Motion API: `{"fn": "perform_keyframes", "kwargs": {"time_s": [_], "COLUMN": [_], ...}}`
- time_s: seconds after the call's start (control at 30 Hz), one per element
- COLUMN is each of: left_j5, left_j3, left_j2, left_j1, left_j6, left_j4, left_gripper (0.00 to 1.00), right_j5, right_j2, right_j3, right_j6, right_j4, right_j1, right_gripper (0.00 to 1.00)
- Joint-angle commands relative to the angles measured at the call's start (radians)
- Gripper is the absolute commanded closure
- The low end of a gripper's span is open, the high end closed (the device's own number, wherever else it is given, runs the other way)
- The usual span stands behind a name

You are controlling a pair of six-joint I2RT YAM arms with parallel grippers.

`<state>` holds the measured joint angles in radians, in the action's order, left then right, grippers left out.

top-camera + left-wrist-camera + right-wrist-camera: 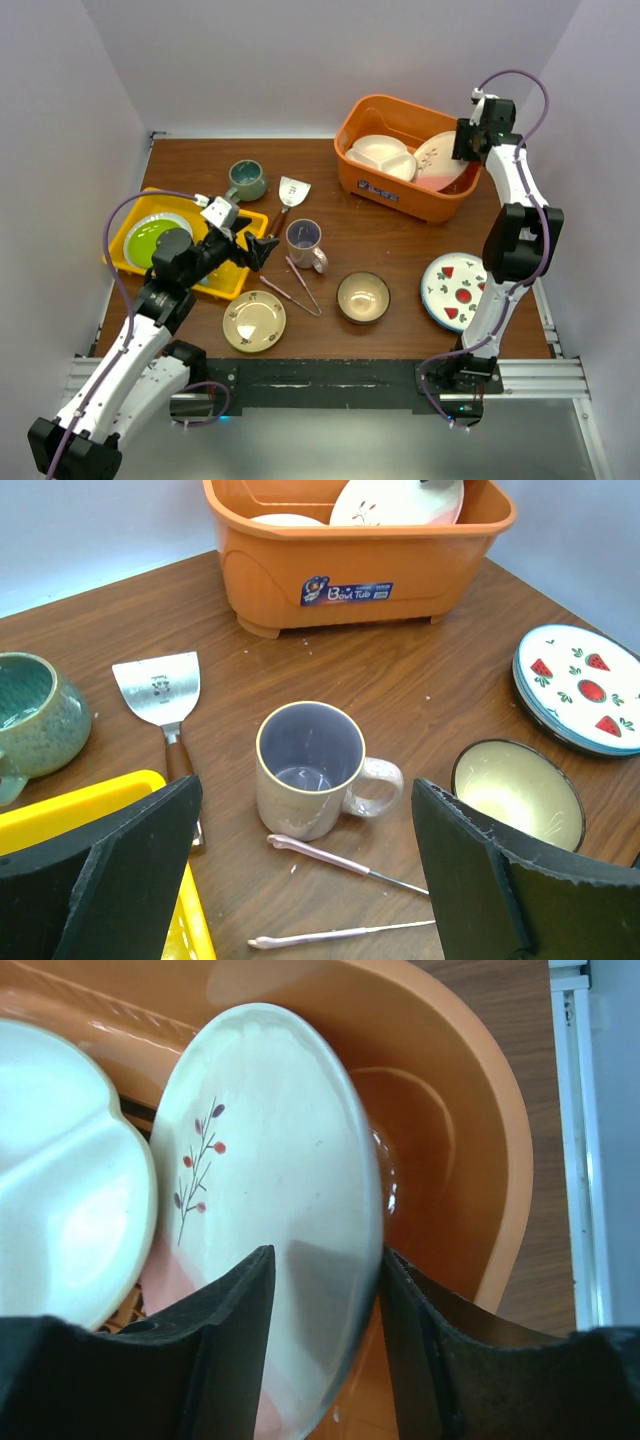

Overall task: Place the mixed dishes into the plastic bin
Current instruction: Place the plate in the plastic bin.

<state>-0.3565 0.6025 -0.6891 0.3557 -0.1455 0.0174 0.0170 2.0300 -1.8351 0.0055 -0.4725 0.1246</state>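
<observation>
While the right gripper [325, 1260] straddles the rim of the pink floral ceramic plate [438, 158] (clamped or slack, can't tell), that plate sits tilted inside the deep orange plastic bin [420, 200], beside the white divided plate [382, 155]. Two in.

Left on the table: lavender mug [304, 238], teal mug [246, 180], bronze bowl [363, 296], cream plate [254, 320] and watermelon-print plate [455, 290], plus the lime-green plate [155, 238] in the shallow yellow tray [225, 285].

Left gripper [258, 248] is wide open and empty, near the lavender mug — roughly a quarter done, I'd say.
</observation>
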Motion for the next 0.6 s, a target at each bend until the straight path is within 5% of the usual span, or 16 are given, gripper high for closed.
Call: {"fn": "perform_keyframes", "kwargs": {"time_s": [0.0,0.57], "left_j5": [-0.012,-0.018], "left_j3": [-0.009,-0.007], "left_j2": [0.007,0.026], "left_j1": [0.0,0.0], "left_j6": [0.018,0.017], "left_j4": [-0.034,-0.037], "left_gripper": [0.09,0.09], "right_j5": [-0.077,-0.134], "right_j2": [-0.019,-0.201], "right_j3": [-0.043,0.094], "right_j6": [-0.09,-0.142], "right_j4": [-0.014,0.035], "right_j1": [-0.013,-0.013], "right_gripper": [0.45,0.36]}}
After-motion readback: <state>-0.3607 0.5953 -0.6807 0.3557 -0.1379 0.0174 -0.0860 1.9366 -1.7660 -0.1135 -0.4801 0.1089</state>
